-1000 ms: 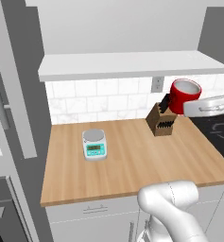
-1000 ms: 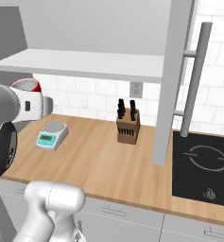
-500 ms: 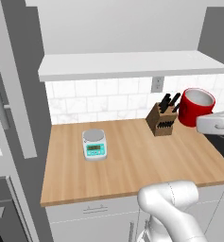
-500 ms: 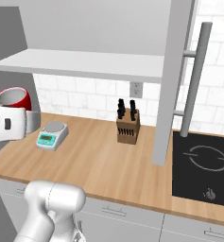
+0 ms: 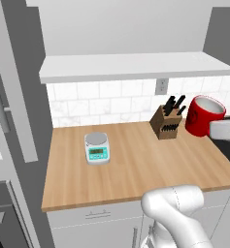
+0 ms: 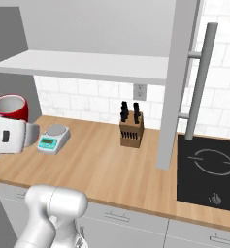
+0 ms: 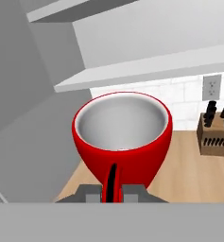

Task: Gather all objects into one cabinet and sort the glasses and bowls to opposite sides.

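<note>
fingers [image 7: 113, 193] pinching shut on handle of red mug [image 5: 202, 116], holding it upright in the air above worktop [image 5: 136, 164], just right of knife block [image 5: 166, 123], scale [image 5: 97, 148] sitting well apart to the left.

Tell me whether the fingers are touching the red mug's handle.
Touching. In the hand view the fingers sit closed on either side of the thin handle of the red mug, with no gap showing, and the mug is carried clear of the wooden counter.
</note>
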{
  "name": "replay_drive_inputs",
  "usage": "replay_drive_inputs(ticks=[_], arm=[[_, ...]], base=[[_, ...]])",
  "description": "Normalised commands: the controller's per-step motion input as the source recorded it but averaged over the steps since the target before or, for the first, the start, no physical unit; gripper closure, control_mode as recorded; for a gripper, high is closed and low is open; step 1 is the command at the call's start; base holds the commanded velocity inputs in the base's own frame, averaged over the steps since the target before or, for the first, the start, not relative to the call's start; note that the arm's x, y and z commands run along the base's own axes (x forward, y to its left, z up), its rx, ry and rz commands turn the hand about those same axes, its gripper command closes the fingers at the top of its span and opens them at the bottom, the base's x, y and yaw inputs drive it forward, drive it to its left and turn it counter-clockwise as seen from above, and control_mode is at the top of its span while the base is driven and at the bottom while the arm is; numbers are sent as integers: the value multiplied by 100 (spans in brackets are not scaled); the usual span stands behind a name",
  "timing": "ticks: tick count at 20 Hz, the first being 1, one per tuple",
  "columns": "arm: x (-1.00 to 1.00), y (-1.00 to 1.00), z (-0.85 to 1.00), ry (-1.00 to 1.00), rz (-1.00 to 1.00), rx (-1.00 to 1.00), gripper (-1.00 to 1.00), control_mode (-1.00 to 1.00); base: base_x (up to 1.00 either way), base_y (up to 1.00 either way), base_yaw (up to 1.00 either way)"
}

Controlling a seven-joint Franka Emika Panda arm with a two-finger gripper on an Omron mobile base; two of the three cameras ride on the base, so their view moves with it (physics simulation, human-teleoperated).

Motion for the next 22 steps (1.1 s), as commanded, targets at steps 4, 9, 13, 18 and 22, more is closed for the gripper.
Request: replay_drive_inputs(ticks=[4,9,13,18,22], arm=[[-53,0,0,1,0,7,100,-100],[-7,0,-1,2,0,0,100,-100],[0,-4,-25,20,0,9,100,-100],[0,0,-10,9,0,2,100,-100],[-5,0,0,0,0,0,100,-100]], base=[[0,0,0],[0,0,0],[0,0,0],[0,0,0],[0,0,0]])
